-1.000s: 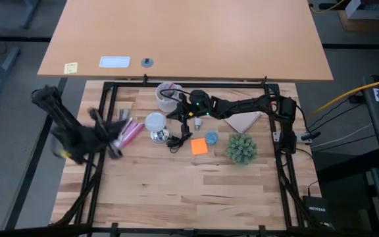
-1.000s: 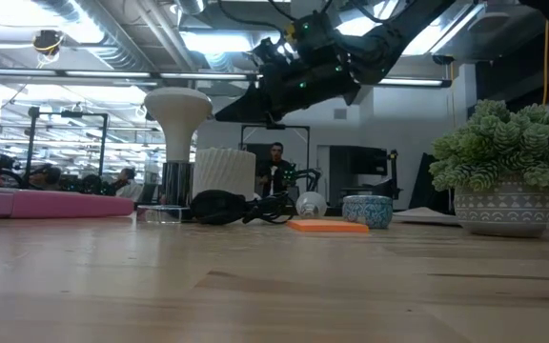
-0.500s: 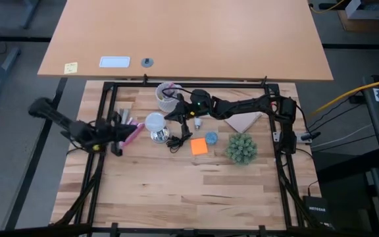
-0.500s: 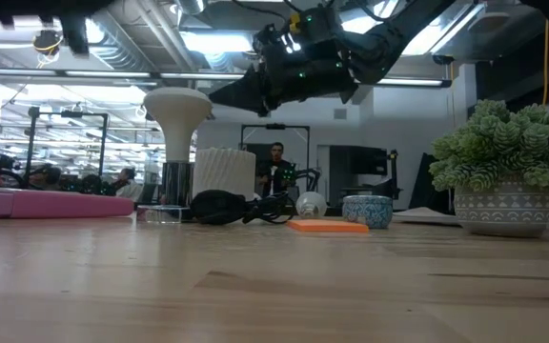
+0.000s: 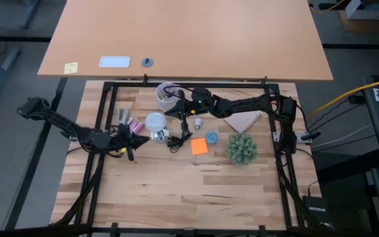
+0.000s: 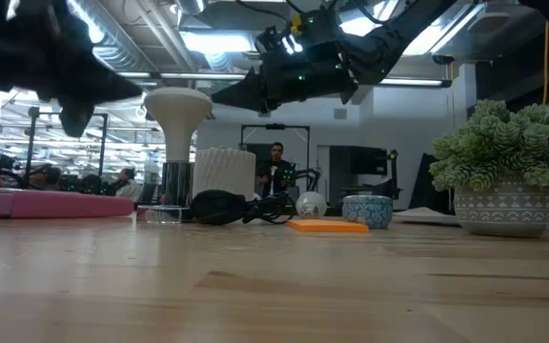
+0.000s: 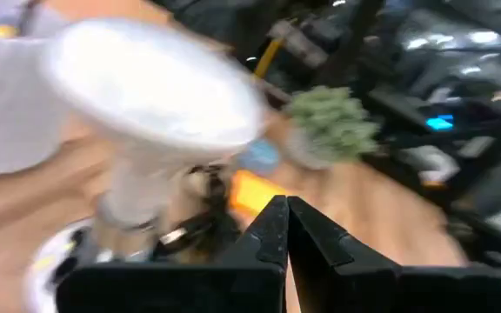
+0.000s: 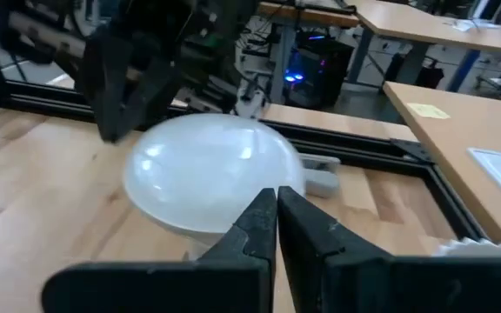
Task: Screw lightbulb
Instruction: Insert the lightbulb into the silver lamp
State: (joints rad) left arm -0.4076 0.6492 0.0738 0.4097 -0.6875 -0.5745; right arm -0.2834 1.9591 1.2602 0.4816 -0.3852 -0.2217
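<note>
While the lightbulb [image 5: 155, 122] stands upright in its silver socket [image 5: 159, 136], the left gripper [image 5: 129, 140] reaches level with its dome just beside it, jaws clenched empty; the right gripper [image 5: 174, 112] hovers near its other side, likewise pinched empty.

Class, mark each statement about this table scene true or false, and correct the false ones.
1. Both the left gripper and the right gripper are shut and hold nothing. True.
2. The lightbulb lies on its side. False: it stands upright, dome up.
3. The orange sticky note lies between the lightbulb and the potted plant. True.
4. The right gripper touches the potted plant. False: it hangs near the lightbulb, apart from the plant.
</note>
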